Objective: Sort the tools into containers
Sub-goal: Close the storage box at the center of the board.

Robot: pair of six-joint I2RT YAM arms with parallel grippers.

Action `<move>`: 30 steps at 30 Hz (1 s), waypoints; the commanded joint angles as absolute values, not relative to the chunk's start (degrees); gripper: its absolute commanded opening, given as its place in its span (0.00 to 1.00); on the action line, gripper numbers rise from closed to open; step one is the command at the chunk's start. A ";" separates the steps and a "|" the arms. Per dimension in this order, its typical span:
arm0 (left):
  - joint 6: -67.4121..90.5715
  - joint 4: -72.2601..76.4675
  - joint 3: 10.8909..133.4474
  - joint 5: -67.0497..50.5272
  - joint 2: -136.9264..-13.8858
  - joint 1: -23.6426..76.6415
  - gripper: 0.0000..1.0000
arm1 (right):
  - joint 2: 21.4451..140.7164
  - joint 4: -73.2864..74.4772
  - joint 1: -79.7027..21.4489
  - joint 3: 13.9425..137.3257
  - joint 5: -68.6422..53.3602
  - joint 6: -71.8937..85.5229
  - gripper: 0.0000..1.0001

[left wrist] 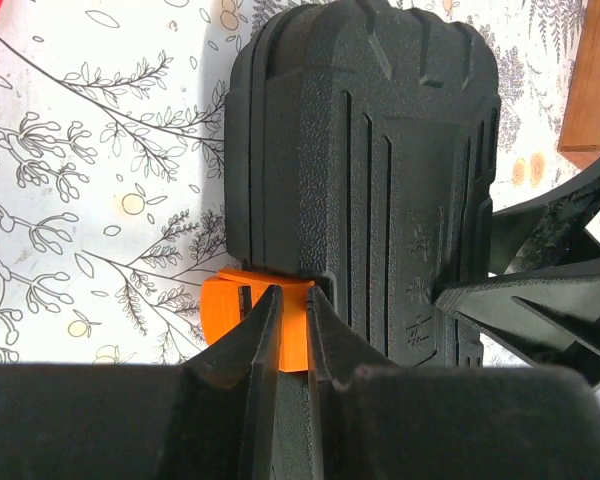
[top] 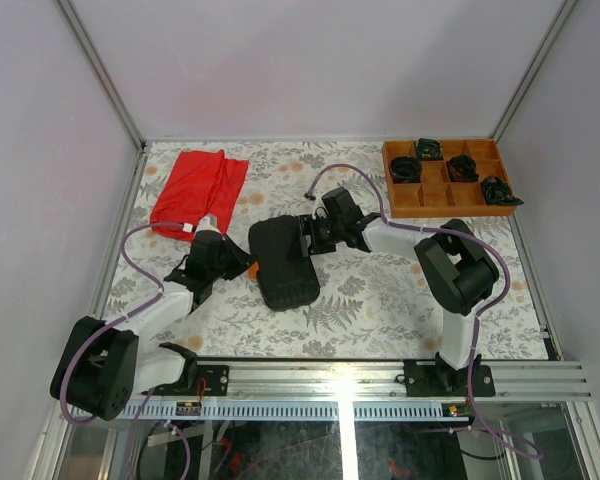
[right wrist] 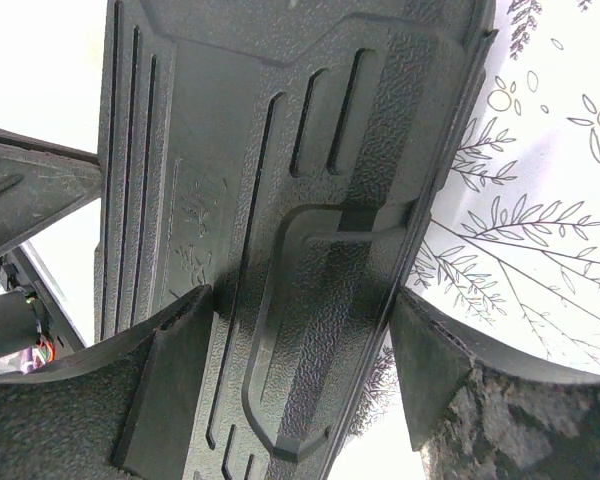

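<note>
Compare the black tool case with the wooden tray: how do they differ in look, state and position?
The tool case is black plastic and closed; the wooden tray is orange-brown and open-topped, with compartments. The case lies mid-table between both grippers; the tray sits untouched in the far right corner. The tray's black bundles show; the case's contents are hidden. Both are rectangular.

one tool case [top: 283, 264], one wooden tray [top: 446, 179], one red cloth [top: 199, 191], four coiled bundles [top: 406, 170].

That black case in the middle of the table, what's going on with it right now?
Both arms are working on the closed black tool case. The left gripper is pinched shut on the orange latch at the case's edge. The right gripper straddles the right long side of the case, jaws wide around it. A red cloth and a wooden tray of black coiled bundles sit at the back.
</note>
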State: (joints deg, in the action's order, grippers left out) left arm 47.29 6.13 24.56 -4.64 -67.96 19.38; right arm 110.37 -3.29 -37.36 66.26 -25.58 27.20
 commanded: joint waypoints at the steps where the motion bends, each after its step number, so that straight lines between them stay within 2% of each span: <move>1: 47.82 6.93 23.11 -9.58 -72.57 20.92 0.08 | 116.25 5.63 -39.64 63.62 -22.68 22.20 0.38; 6: 47.36 4.01 24.73 -7.95 -69.48 20.85 0.31 | 116.22 5.93 -39.64 63.89 -22.63 21.91 0.38; 10: 45.78 0.14 28.53 -6.33 -67.52 20.83 0.38 | 116.27 6.20 -39.64 63.83 -22.68 21.80 0.37; 17: 43.87 -5.06 33.19 -3.96 -65.75 20.74 0.41 | 116.11 6.24 -39.64 63.75 -22.58 21.71 0.37; 24: 44.03 -6.71 31.52 -1.70 -62.99 20.79 0.44 | 116.50 6.24 -39.62 64.06 -22.81 21.76 0.37; 27: 43.95 -7.53 30.66 -0.32 -62.46 20.74 0.38 | 116.51 6.24 -39.62 64.20 -22.76 21.75 0.37; 30: 43.94 -8.74 30.21 1.22 -62.44 20.74 0.25 | 116.60 6.29 -39.64 64.07 -22.69 21.79 0.37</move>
